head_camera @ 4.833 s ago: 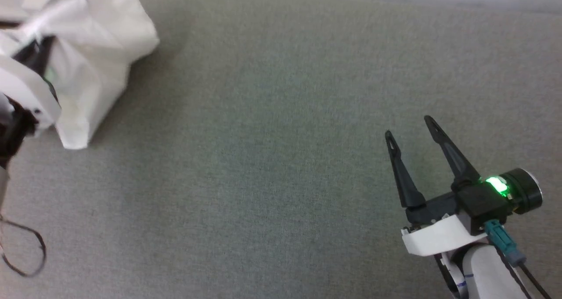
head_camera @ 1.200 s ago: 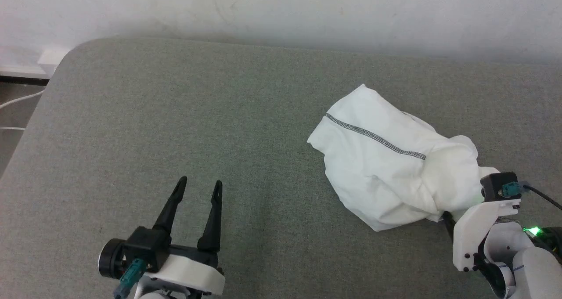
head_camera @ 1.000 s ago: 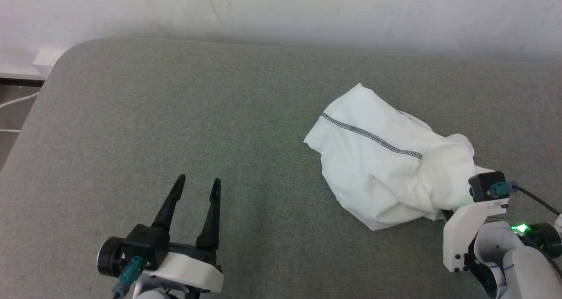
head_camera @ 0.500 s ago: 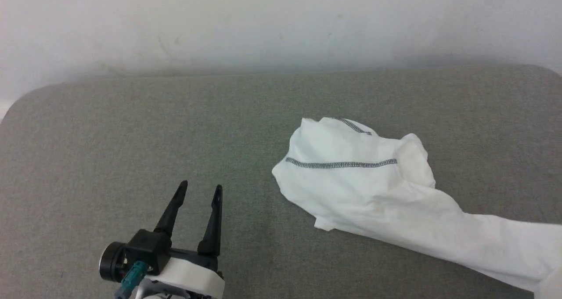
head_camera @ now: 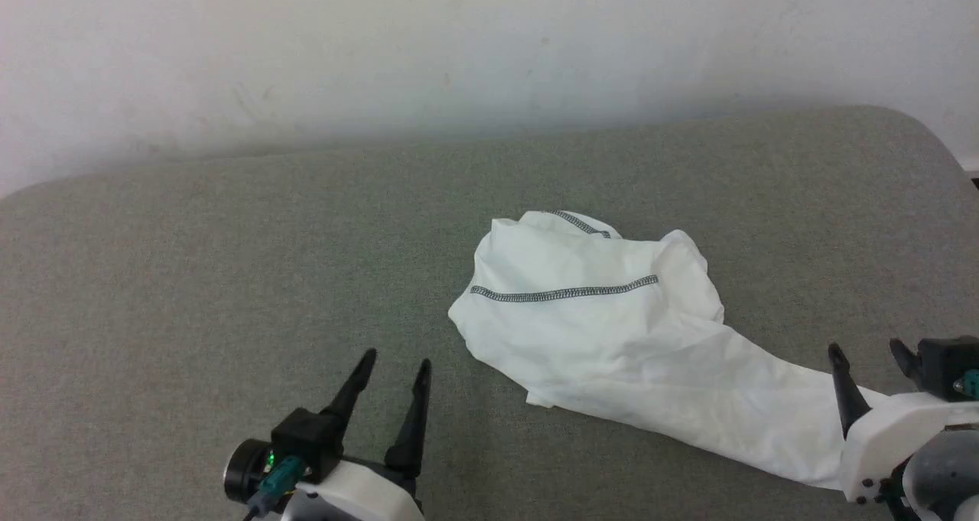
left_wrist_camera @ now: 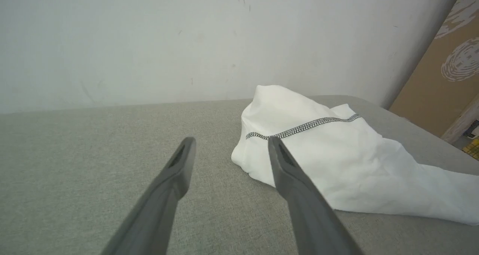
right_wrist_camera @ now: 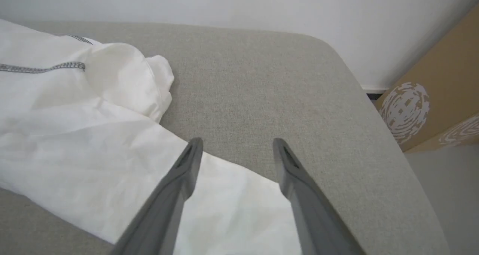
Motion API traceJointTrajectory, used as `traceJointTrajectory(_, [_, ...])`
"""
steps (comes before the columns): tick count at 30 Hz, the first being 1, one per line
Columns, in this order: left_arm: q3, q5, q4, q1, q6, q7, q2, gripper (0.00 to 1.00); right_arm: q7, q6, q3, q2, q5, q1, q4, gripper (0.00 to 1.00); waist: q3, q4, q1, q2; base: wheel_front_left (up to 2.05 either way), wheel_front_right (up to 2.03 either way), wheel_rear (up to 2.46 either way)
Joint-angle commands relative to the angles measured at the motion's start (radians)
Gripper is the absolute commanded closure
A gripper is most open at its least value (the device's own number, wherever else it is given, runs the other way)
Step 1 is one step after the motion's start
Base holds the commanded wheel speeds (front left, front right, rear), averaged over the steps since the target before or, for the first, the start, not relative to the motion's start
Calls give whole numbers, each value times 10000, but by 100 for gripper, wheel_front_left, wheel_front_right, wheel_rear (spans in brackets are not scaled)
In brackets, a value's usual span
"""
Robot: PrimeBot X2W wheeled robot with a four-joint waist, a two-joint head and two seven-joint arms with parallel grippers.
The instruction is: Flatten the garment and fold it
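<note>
The garment [head_camera: 612, 337], a white T-shirt with dark zigzag seam stitching, lies bunched on the grey padded surface [head_camera: 229, 238], with a long strip trailing toward the lower right. My right gripper [head_camera: 864, 349] stands open over the end of that strip, which lies loose beneath and between its fingers [right_wrist_camera: 176, 195]. My left gripper [head_camera: 395, 362] is open at the lower left, apart from the cloth, with nothing between its fingers. In the left wrist view the garment [left_wrist_camera: 336, 154] lies just right of the left gripper [left_wrist_camera: 230, 142]. In the right wrist view, the garment [right_wrist_camera: 75, 135] spreads left of the right gripper [right_wrist_camera: 237, 144].
A white wall [head_camera: 459, 47] rises behind the surface. The surface's rounded right corner [right_wrist_camera: 336, 60] is close to my right gripper, with a brown patterned cardboard box [right_wrist_camera: 441, 90] beyond it. Bare grey padding stretches to the left of the garment.
My right gripper has opened and let go of the garment's end, which now lies stretched toward it. The head camera has shifted, and the left gripper sits further right in its view.
</note>
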Motion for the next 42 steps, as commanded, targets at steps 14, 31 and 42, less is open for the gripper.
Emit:
traceJointTrajectory(14, [-1017,-743,2556,-3712,-121,3344,154,0,-1824,-19,995,568,-130,-539,-560,0,1685,-691,2,1,0,0,0])
traceJointTrajectory(31, [-1908,-2230,4270,-5169,155,1773,1007,100,-2278,-19,1192,678,-381,-626,305,0,1469,-297,2,1,0,0,0])
traceJointTrajectory(42, [-58,-2522,1277,-3257,1689,93,2069,100,-2045,-19,1433,683,-353,-154,468,0,537,1209,2,1,0,0,0])
